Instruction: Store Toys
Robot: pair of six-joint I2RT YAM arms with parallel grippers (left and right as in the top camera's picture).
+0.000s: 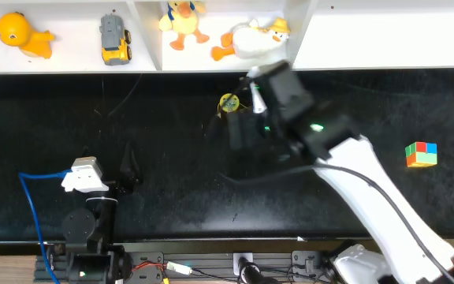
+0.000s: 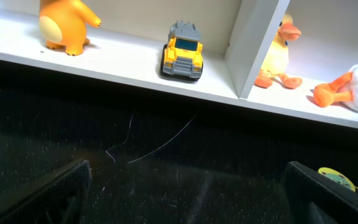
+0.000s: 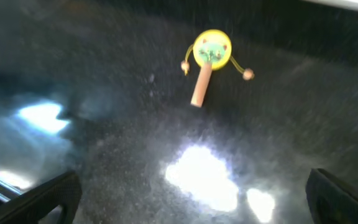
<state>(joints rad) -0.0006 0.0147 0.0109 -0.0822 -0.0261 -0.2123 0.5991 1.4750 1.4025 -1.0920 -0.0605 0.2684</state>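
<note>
Hovering with the right arm's fingers spread wide and gripping nothing, over the dark tabletop close to its far edge. Facing the rattle drum, lying flat just ahead of those fingers and apart from them, near the middle of the far edge and right in front of the shelf. Lying with the wooden handle end nearer the fingers and the yellow head farther off, two beads on strings flung out to either side; running its long axis roughly along the line of approach, so sitting square to the line between the two fingertips. Judging from that, calling for a short advance and descent to straddle the handle, then a pinch across it, minding the loose beads. Resting well apart, toward the tabletop's near-left corner, with the left arm's fingers likewise wide open and empty, pointing toward the shelf; being much farther from the rattle drum, probably leaving this pick to the right arm. Sitting near the tabletop's right edge, a coloured cube, not yet stored. Standing in the shelf already: an orange dinosaur-like figure and a yellow truck in the left compartment, a yellow plush duck and a white plush duck in the middle one.
</note>
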